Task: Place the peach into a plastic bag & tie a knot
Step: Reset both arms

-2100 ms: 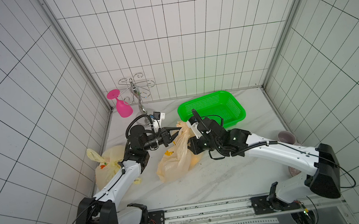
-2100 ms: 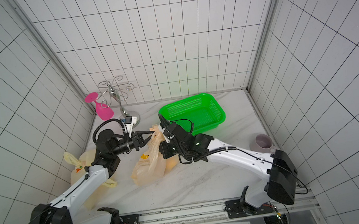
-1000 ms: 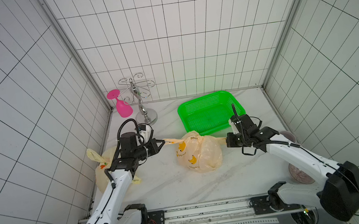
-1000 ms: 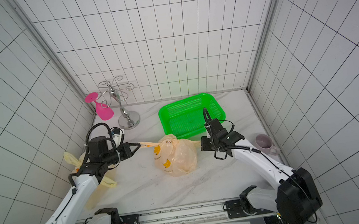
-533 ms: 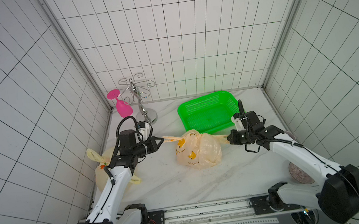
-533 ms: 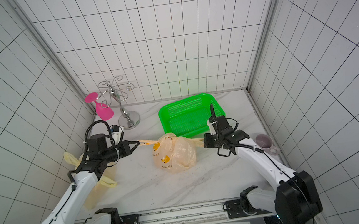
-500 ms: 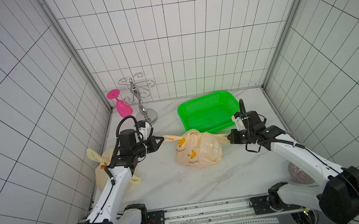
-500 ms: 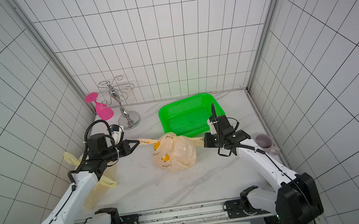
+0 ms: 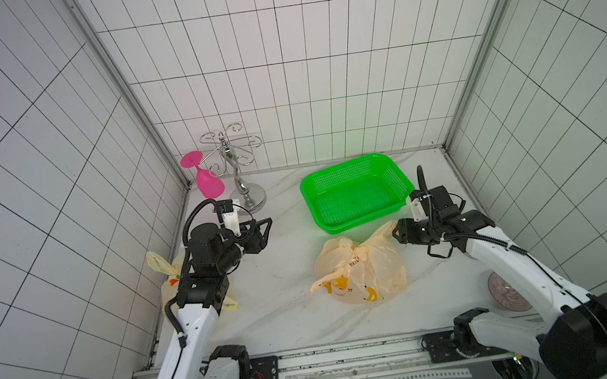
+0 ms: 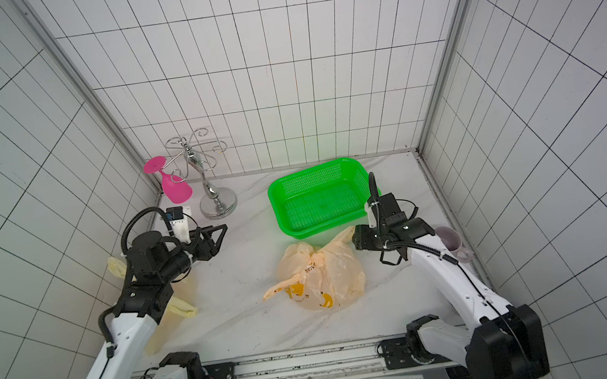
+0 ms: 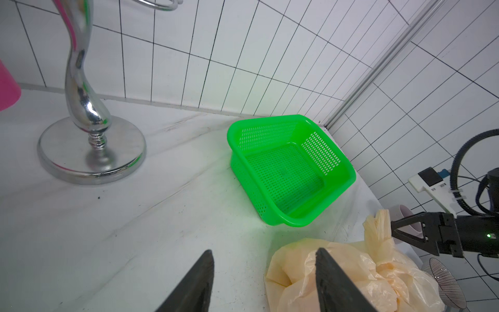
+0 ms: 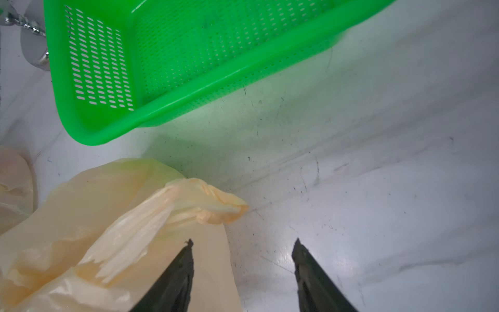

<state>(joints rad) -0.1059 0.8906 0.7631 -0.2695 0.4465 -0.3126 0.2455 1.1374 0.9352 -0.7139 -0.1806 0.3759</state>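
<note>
Knotted bag (image 9: 362, 275) lies on the tabletop (image 9: 280, 290) between left jaws and right jaws, both wide, empty; basket (image 9: 393, 182) just behind.

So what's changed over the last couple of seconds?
The left tool and right tool pulled apart the handles of the bag, then opened and let go. It now lies knotted on the table, nearer the right tool. The green basket, pink glass and metal stand stayed put.
</note>
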